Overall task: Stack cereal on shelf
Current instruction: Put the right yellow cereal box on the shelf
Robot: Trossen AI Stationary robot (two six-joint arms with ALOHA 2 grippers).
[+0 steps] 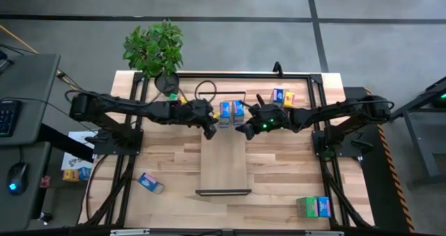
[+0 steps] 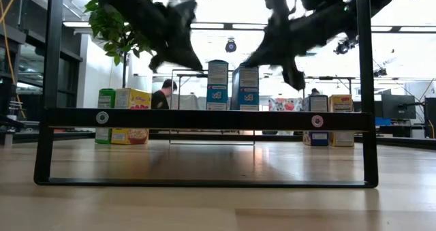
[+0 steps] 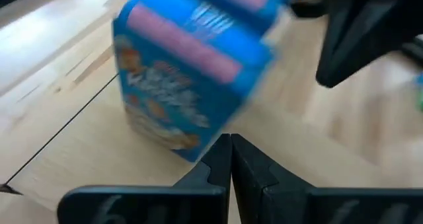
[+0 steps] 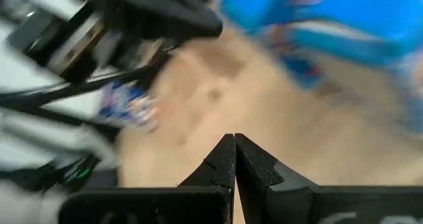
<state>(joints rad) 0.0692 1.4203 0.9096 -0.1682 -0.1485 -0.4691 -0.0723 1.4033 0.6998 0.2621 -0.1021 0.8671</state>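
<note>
Wooden planks make up the tabletop (image 1: 174, 159), framed in black tubing, with a potted plant (image 1: 155, 49) at its far left corner. We see the shelf (image 1: 224, 159), a narrow light board lying along the middle, one bracket end toward the near edge and the other toward the far edge.

Both arms reach inward over the shelf's far end. Two blue cereal boxes (image 1: 231, 111) stand upright there, side by side with a small gap between them, tall axis vertical.

We find the left gripper (image 1: 210, 131) just left of that pair, fingers clenched with nothing between them. The right gripper (image 1: 245, 130) sits just right of the pair, fingers likewise pressed together and empty. The two look about equally near; we judge either would have to spread its fingers before taking a box.

Loose boxes lie elsewhere: a pair (image 1: 282, 97) near the far right corner, another pair (image 1: 312, 206) at the near right corner, one blue box (image 1: 150, 183) toward the near left.
</note>
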